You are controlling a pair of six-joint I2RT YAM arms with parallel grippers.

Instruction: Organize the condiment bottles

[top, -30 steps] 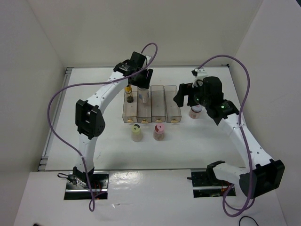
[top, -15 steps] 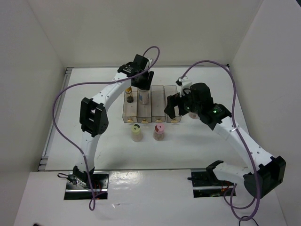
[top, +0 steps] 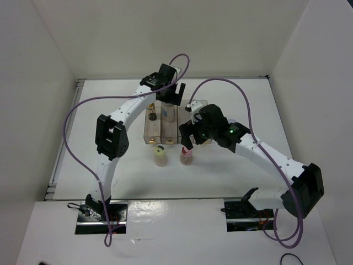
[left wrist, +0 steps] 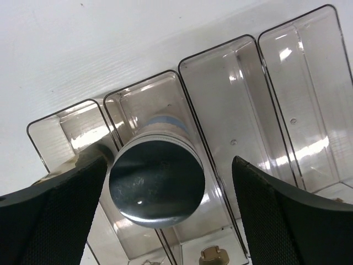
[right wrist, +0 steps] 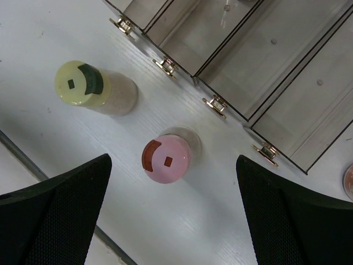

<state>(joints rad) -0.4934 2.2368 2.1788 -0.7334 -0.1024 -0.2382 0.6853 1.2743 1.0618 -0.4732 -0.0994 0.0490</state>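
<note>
Hanging with fingers wide apart, the left gripper (left wrist: 168, 168) frames the round, shiny grey-lidded bottle (left wrist: 157, 185) standing in a clear plastic bin (left wrist: 146, 105); the right gripper (right wrist: 174, 161), also wide apart and holding nothing, hovers over the pink-lidded bottle (right wrist: 166, 160) on the white table (right wrist: 165, 226).

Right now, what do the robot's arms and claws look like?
The left arm and right arm are white with chunky black joints, each trailing a looping purple cable. The left claw and right claw are black with mesh-textured fingers. A green light glows on the right arm.
</note>
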